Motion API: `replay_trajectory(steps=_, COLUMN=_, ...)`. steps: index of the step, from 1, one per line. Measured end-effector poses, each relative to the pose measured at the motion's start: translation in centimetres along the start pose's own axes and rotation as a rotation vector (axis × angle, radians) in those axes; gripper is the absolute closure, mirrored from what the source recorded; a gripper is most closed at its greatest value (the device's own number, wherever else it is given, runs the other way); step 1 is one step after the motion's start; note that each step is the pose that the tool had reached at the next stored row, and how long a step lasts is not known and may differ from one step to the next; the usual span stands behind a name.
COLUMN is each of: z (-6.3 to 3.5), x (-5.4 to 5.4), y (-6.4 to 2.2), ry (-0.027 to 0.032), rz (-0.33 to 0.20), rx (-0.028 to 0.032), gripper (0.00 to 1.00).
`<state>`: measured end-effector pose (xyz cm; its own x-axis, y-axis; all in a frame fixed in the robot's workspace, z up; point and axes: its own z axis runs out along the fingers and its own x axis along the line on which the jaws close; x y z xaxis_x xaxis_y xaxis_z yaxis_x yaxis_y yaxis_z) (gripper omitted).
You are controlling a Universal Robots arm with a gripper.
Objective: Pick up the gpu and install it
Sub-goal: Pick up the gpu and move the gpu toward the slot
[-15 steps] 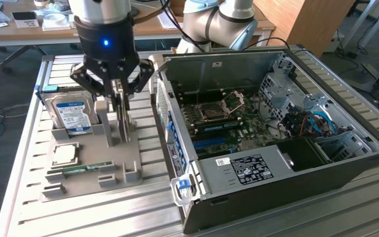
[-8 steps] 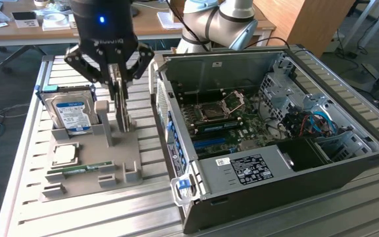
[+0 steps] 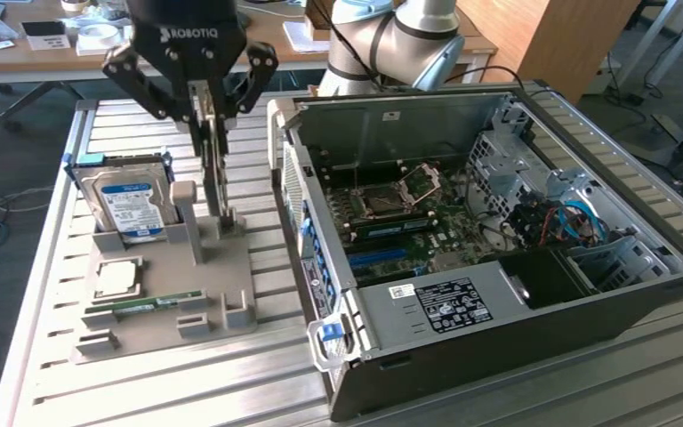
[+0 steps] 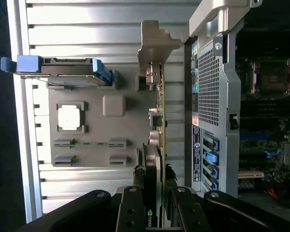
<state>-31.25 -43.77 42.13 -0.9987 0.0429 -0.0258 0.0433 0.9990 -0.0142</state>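
The gpu [image 3: 214, 173] hangs on edge as a thin dark card above the grey holder tray [image 3: 225, 277], to the exterior view's left of the open computer case [image 3: 496, 298]. My gripper [image 3: 209, 133] comes down from above and is shut on the card's upper part, one finger on each face. In the wrist view the gpu [image 4: 159, 121] runs edge-on away from my gripper [image 4: 157, 180], its metal bracket at the far end. The card's lower end is clear of the tray's posts. The case's motherboard [image 3: 401, 213] lies exposed.
On the tray stand a hard drive [image 3: 128, 200] with a blue-white label, a square processor [image 3: 116, 277] and a green memory stick [image 3: 146, 304]. The case wall [image 4: 210, 96] rises close beside the card. Everything rests on a slatted metal table [image 3: 199, 382]. Desks stand behind.
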Motion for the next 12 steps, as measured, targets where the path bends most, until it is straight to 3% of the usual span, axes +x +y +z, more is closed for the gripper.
replay_trajectory(steps=6, z=-2.16, x=-0.1, y=-0.01, ry=-0.0002, rz=0.0, rx=0.0037, gripper=0.73)
replay_trajectory(steps=12, z=-2.54, x=-0.1, y=0.0, ry=-0.0004, rz=0.0, rx=0.0068, gripper=0.73)
